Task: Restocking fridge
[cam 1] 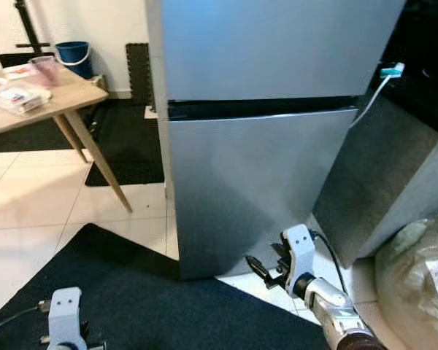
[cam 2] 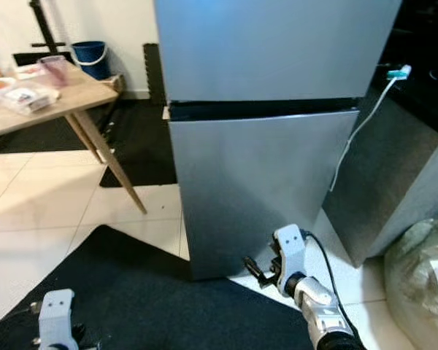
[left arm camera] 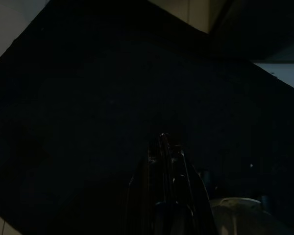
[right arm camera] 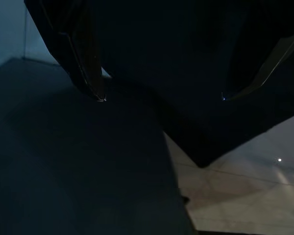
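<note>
- Pale floor tiles [cam 1: 29,197] run under a black mat [cam 1: 146,306] that lies at my feet, reaching the foot of the fridge.
- Straight ahead stands the silver fridge [cam 1: 255,182], both doors closed, a dark seam between the upper and lower door.
- Beside it on my right sits a grey cabinet [cam 1: 387,189], with a white cable [cam 2: 354,138] hanging down its near edge from a teal-tipped plug.
- A pale bag [cam 1: 423,277] with a label lies on the floor at my far right.
- On my left, a wooden table [cam 1: 51,102] carries a clear plastic pack [cam 1: 18,95] and a pink cup [cam 1: 45,69]; a blue bucket [cam 1: 74,57] stands behind it by the wall.
- My right gripper [cam 1: 257,267] is low, just before the fridge's bottom corner, its jaws spread apart in the wrist view.
- My left gripper [left arm camera: 164,147] hangs over the mat, and its fingers look pressed together in the dark.
</note>
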Robot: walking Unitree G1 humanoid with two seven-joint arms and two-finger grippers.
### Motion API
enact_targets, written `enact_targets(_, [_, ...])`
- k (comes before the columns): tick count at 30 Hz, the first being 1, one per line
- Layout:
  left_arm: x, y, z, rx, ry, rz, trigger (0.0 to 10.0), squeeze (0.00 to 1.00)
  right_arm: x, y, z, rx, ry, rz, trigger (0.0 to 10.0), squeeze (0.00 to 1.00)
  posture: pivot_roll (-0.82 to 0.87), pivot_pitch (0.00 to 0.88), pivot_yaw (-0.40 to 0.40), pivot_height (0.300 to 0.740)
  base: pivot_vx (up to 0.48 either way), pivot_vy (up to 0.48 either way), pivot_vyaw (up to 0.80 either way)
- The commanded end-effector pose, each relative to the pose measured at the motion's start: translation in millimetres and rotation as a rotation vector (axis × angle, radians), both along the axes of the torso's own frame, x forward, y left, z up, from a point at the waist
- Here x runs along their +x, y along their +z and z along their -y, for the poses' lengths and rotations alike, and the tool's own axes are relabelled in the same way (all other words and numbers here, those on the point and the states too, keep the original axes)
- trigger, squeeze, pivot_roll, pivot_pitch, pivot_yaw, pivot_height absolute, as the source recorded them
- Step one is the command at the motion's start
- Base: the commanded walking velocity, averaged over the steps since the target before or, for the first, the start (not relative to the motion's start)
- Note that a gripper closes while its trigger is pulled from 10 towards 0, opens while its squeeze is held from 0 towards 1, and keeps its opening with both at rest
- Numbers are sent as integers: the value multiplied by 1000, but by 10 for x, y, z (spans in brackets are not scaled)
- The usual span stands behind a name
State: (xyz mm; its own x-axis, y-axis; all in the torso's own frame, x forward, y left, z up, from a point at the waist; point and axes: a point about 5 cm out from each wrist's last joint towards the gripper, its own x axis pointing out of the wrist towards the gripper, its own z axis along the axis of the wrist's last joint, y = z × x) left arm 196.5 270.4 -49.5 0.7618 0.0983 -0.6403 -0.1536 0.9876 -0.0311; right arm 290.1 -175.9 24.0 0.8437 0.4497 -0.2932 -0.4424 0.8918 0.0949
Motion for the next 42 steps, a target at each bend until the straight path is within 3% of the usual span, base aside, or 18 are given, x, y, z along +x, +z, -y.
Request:
enact_targets(1, [-5,-14,24,-4,-8,-9,10000,0,16,17,-29,-3,12,20,10000,0,-43,49,0,740,352,0,0])
enact_targets(17, [98,37,60,-1,-36,21,10000,0,90,110,-39,24,26,79,10000,0,-43,43,3,740,352,0,0])
enact_targets(24, [325,166,184,-76,-84,128,10000,0,100,145,69,45,0,95,10000,0,-42,44,1,740,134,0,0])
enact_targets(27, [460,264,267,-136,-154,196,10000,0,100,171,122,60,-7,109,10000,0,-41,48,1,740,0,0,0])
enact_targets(29, [552,339,386,-205,-258,249,10000,0,92,194,171,81,-10,125,10000,0,-42,51,4,740,0,0,0])
enact_targets(31, [569,355,420,-222,-289,261,10000,0,89,198,183,85,-11,127,10000,0,-42,51,4,740,0,0,0])
enact_targets(35, [677,493,673,-334,-522,347,10000,0,53,236,269,127,15,142,10000,0,-43,54,5,740,0,0,0])
enact_targets(38, [718,580,765,-384,-637,387,10000,0,24,270,309,165,55,146,10000,0,-43,54,5,740,0,0,0])
enact_targets(42, [740,652,814,-428,-712,418,10000,0,6,296,338,192,86,144,10000,0,-43,55,3,740,0,0,0])
